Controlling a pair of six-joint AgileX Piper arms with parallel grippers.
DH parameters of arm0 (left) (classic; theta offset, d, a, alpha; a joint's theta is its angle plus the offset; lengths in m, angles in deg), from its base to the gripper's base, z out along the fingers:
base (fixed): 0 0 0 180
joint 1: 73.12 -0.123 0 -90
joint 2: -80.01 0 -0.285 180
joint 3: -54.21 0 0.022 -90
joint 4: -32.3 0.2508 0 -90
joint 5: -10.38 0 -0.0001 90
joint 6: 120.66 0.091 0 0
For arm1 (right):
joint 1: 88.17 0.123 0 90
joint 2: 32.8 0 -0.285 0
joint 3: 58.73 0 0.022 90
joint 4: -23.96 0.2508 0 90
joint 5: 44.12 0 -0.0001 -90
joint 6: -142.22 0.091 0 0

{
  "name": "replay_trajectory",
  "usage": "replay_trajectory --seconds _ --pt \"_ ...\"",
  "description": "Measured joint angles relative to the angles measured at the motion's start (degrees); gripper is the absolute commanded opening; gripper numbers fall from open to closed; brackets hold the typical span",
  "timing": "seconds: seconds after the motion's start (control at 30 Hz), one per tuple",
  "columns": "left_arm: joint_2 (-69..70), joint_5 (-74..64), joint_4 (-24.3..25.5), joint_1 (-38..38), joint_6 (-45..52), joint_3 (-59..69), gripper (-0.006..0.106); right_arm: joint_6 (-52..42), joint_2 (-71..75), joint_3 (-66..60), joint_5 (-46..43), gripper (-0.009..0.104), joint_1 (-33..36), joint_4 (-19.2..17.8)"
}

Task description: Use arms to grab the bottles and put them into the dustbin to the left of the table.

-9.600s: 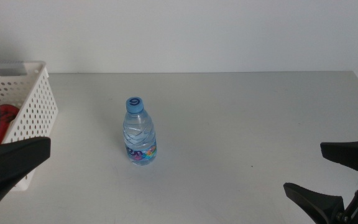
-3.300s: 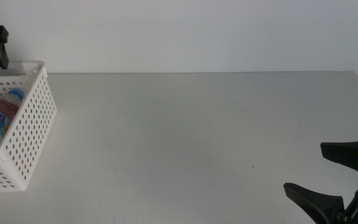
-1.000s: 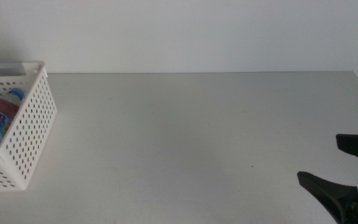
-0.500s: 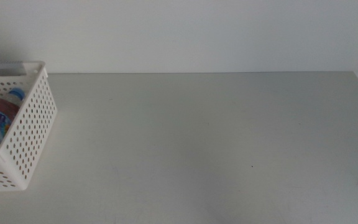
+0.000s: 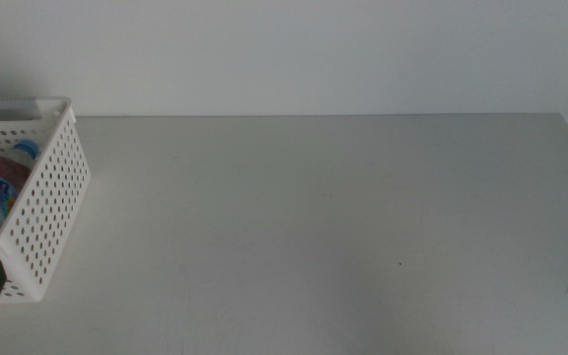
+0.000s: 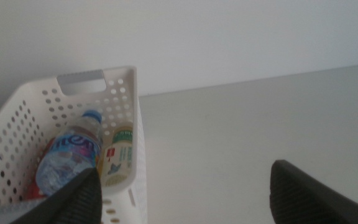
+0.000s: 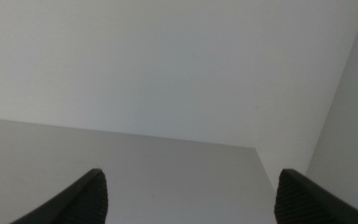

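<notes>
While my left hand (image 6: pixel 182 196) hovers released near the dustbin (image 6: pixel 126 99) at the bench's (image 5: pixel 323 217) left edge, I see the water bottle (image 6: pixel 67 158) and the tea bottle (image 6: pixel 118 158) lying side by side inside it. My right hand (image 7: pixel 188 196) is also released, its jaws wide apart over bare bench, outside the middle view.

The dustbin (image 5: pixel 42 202) is sitting at the far left edge of the table (image 5: pixel 343 227). Lying inside it, side by side, are the water bottle (image 6: pixel 67 158) and the tea bottle (image 6: pixel 118 157), the water bottle lying farther from the wall that faces the table.
</notes>
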Motion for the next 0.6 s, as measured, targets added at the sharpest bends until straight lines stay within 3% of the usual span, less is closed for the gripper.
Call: replay_trajectory --seconds 0.3,0.6 --pt "12.4 0.0 0.0 0.0 0.0 14.0 0.091 0.0 7.4 -13.6 0.2 0.078 -0.1 2.3" --pt "14.1 -0.7 0.0 0.0 0.0 17.9 0.091 0.0 7.7 -17.9 0.4 0.078 -0.1 4.2"
